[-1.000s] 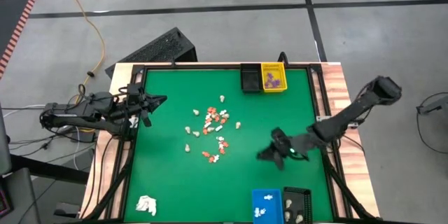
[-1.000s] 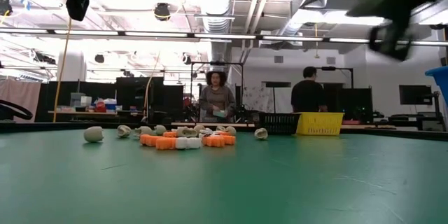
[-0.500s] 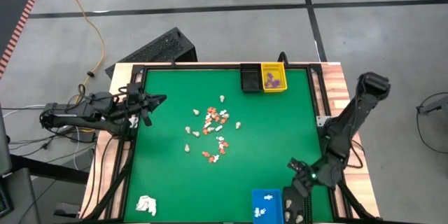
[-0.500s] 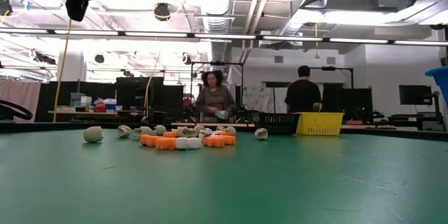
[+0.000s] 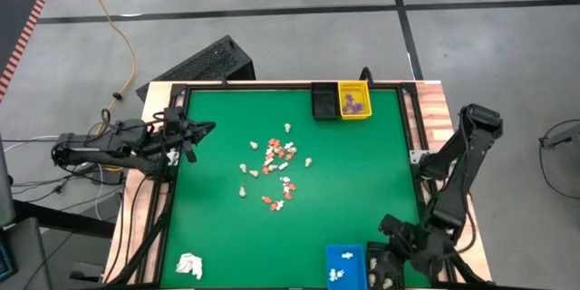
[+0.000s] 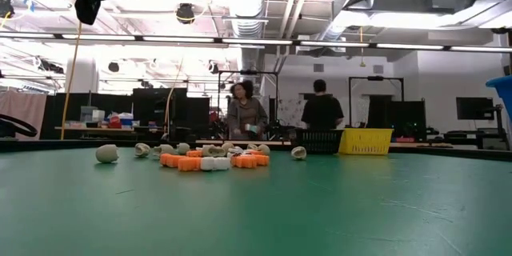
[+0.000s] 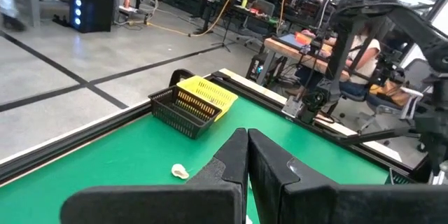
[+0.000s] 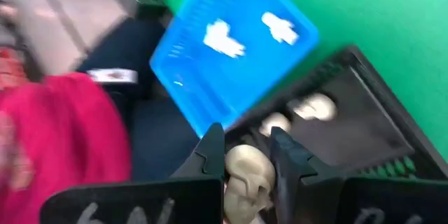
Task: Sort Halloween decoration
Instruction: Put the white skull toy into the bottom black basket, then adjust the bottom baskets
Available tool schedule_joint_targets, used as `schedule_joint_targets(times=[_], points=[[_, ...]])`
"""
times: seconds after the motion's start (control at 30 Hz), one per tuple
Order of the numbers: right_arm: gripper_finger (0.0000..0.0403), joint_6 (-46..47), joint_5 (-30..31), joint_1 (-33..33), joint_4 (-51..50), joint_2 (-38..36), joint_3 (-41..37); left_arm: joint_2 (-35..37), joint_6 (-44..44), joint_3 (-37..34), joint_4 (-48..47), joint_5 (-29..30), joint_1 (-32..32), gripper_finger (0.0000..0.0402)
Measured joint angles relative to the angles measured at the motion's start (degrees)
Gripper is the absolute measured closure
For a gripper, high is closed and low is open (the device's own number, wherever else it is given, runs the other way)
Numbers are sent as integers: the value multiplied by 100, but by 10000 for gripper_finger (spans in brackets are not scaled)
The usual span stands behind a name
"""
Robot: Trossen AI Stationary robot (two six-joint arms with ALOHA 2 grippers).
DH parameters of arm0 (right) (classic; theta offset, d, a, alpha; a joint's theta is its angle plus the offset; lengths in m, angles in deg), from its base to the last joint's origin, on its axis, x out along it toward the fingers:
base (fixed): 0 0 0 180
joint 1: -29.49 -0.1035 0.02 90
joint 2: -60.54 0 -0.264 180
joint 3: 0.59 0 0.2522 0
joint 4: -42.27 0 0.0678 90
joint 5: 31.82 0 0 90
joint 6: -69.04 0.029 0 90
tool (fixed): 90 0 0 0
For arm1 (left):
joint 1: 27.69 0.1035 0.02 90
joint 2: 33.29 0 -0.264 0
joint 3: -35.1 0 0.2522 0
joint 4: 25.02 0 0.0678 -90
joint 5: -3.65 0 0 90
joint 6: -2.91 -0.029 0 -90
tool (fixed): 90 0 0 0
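Several tiny orange, white and cream Halloween pieces (image 5: 272,168) lie in a loose cluster mid-table; they also show in the low view (image 6: 210,160). My right gripper (image 5: 391,252) hangs over the black basket (image 5: 384,268) at the near right, shut on a cream skull-like piece (image 8: 248,173). That basket (image 8: 364,122) holds three cream pieces (image 8: 313,106). The blue basket (image 8: 231,49) beside it holds three white pieces. My left gripper (image 5: 205,129) waits shut at the table's left edge, its fingers (image 7: 246,155) together and empty. My right gripper pinches the cream skull-like piece by its two sides (image 8: 229,171) between its two fingers (image 8: 210,155). The piece is lifted clear, above the black basket's near end.
A yellow basket (image 5: 354,100) with purple pieces and a second black basket (image 5: 323,101) stand at the far edge. A white wadded lump (image 5: 188,265) lies at the near left corner. Two people stand in the room behind the table (image 6: 320,116).
My right gripper has swung from the table's right middle toward the near edge and now hangs over the near-right black basket, still shut on the cream piece. It has left the low view. A person in the background has walked leftward.
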Motion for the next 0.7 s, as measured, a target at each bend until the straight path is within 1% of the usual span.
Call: schedule_joint_targets(times=[0.07, 0.2, 0.3, 0.4, 0.6, 0.7], points=[[341, -3, -335, 2, -215, 292, 181, 0, -2, 0, 0, 0, 0, 401], [340, 0, -1041, 10, -265, 806, 328, -10, -23, 0, 2, 6, 1, 401], [330, 100, -1322, 33, -326, 1029, 333, -11, -24, 0, -2, 95, 0, 401], [304, 128, -1461, 81, -388, 1127, 333, -11, -26, 0, 0, 122, 1, 401], [229, 109, -1457, 162, -700, 1096, 333, -11, 20, 0, -2, 130, 2, 401], [205, -54, -1456, 204, -709, 1087, 333, -11, 22, 0, -4, 131, 2, 401]])
